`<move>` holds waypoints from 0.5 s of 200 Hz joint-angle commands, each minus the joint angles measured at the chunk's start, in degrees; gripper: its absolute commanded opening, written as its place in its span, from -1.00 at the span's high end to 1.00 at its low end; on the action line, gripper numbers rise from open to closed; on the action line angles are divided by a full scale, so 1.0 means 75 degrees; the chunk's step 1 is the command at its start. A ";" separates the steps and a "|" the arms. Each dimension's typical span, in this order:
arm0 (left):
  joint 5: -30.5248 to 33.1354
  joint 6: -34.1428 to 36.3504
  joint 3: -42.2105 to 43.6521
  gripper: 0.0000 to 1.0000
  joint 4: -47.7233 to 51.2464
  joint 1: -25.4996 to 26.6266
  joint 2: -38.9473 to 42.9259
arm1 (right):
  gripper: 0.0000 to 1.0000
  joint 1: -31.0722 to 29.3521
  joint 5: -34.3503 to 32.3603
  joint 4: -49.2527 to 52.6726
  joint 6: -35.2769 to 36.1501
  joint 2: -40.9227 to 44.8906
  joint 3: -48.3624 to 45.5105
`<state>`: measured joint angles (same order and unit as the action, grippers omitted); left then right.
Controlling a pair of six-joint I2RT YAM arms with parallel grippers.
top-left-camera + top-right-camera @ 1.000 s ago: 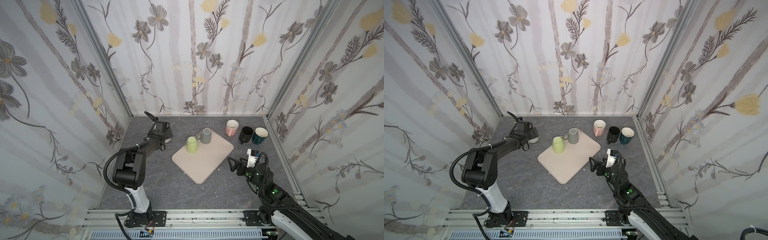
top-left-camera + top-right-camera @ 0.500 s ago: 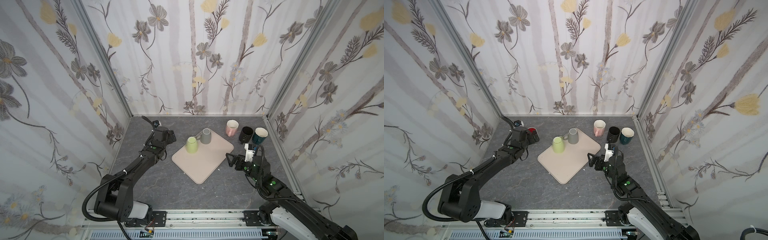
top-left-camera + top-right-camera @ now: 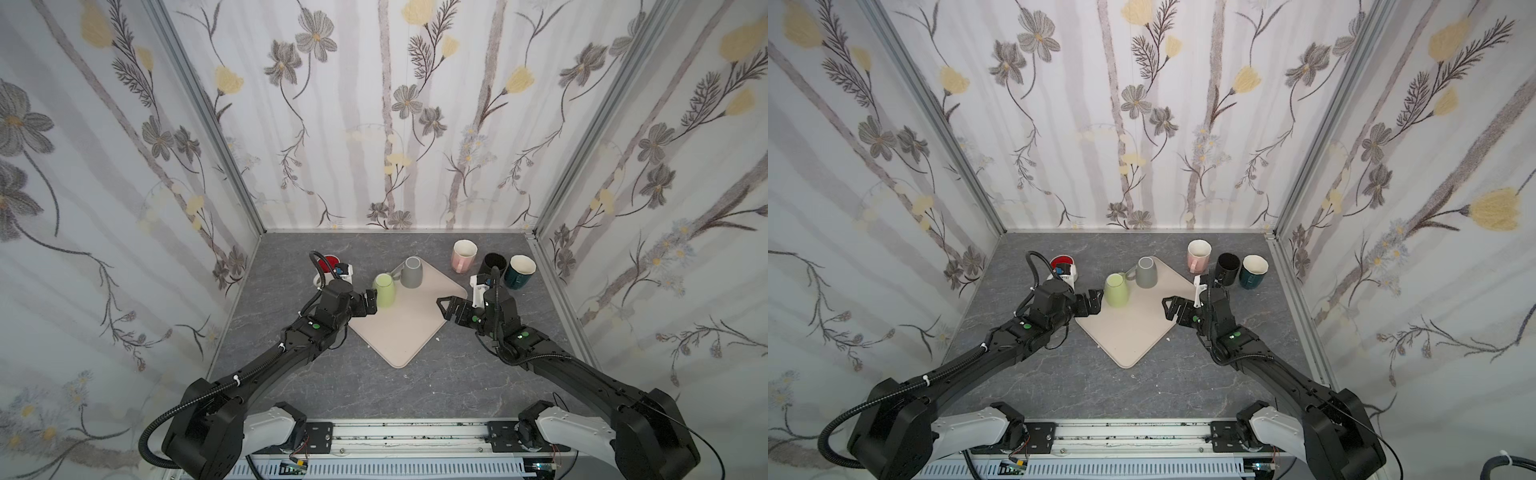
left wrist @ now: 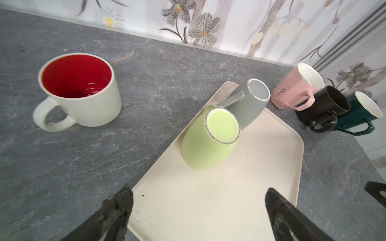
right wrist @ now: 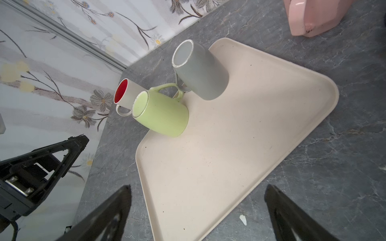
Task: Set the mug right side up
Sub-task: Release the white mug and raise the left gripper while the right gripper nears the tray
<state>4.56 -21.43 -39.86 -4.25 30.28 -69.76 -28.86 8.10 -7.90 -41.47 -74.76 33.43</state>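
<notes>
My left gripper (image 3: 368,306): jaws spread wide, holding nothing, low over left edge of beige tray (image 3: 409,336). It sits just short of green mug (image 3: 384,291); left wrist view shows gap, no contact. My right gripper (image 3: 444,309): jaws equally wide, empty, over tray's right edge. Green mug stands upside down on tray near left corner: base up, mouth down, long axis vertical, handle toward grey mug (image 3: 411,272) just behind it, also inverted. Red-lined white mug (image 4: 79,89) upright off tray.
</notes>
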 commanded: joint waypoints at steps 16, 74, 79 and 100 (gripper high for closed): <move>-0.0641 -0.0136 0.0041 -1.00 -0.0840 0.0005 -0.0379 | -0.99 -0.0181 -0.0153 -0.0490 -0.0529 -0.0247 -0.0095; -0.1123 -0.0564 -0.0916 -1.00 -0.1196 0.0040 -0.1974 | -0.99 -0.0700 -0.0685 -0.1241 -0.1389 0.0588 -0.1663; -0.1107 -0.0542 -0.1103 -1.00 -0.1074 0.0053 -0.2083 | -0.99 -0.0779 -0.0750 -0.1198 -0.1406 0.0653 -0.1726; -0.1027 -0.0425 -0.1442 -1.00 -0.0769 0.0070 -0.2325 | -0.99 -0.0944 -0.1039 -0.0891 -0.1420 0.0827 -0.1833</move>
<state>-3.05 -24.45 -48.23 -10.44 30.57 -85.84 -34.92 3.81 -13.10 -50.22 -69.63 20.38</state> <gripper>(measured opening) 0.997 0.996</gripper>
